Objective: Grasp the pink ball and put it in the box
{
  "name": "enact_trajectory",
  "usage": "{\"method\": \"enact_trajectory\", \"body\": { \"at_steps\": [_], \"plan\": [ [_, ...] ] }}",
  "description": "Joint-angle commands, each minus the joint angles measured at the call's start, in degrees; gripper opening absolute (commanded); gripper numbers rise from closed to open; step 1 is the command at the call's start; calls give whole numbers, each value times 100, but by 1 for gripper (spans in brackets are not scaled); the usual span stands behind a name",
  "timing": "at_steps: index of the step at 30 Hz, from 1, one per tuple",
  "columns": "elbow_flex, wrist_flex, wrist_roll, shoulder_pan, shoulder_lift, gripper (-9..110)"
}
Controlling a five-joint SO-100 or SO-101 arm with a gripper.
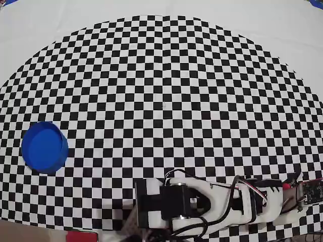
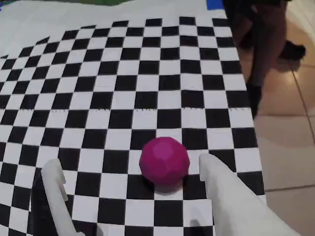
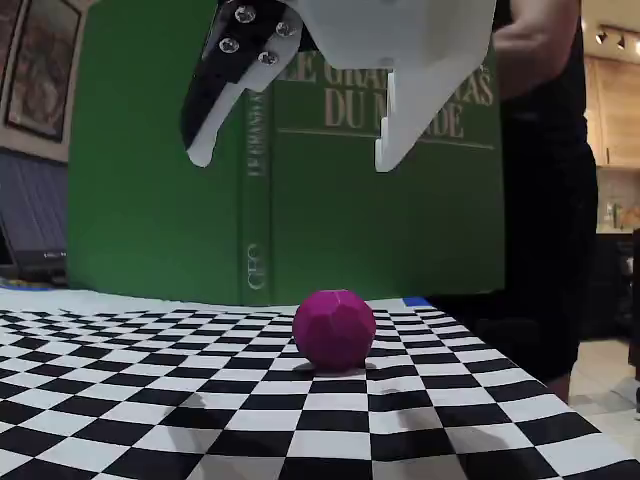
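Note:
The pink ball [image 2: 164,161] rests on the checkered mat, nearer the right finger [image 2: 219,182] than the left finger [image 2: 55,184] in the wrist view. My gripper [image 2: 129,164] is open and touches nothing. In the fixed view the gripper [image 3: 293,157] hangs well above the ball [image 3: 334,328], jaws spread wide. The box [image 1: 44,146], a round blue container, sits at the mat's left in the overhead view, far from the arm [image 1: 212,201]. The ball is out of that view.
A large green book [image 3: 150,180] stands upright behind the ball. A person [image 3: 545,200] stands at the right. The mat's edge [image 2: 256,147] and tiled floor lie just right of the ball. A red object [image 1: 81,236] sits at the overhead view's bottom edge.

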Motion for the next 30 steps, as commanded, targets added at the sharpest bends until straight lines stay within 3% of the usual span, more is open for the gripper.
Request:
{"method": "enact_trajectory", "body": {
  "at_steps": [1, 30],
  "plan": [
    [-290, 35, -53, 70, -62, 32],
    [-738, 35, -70, 114, -677, 32]
  ]
}}
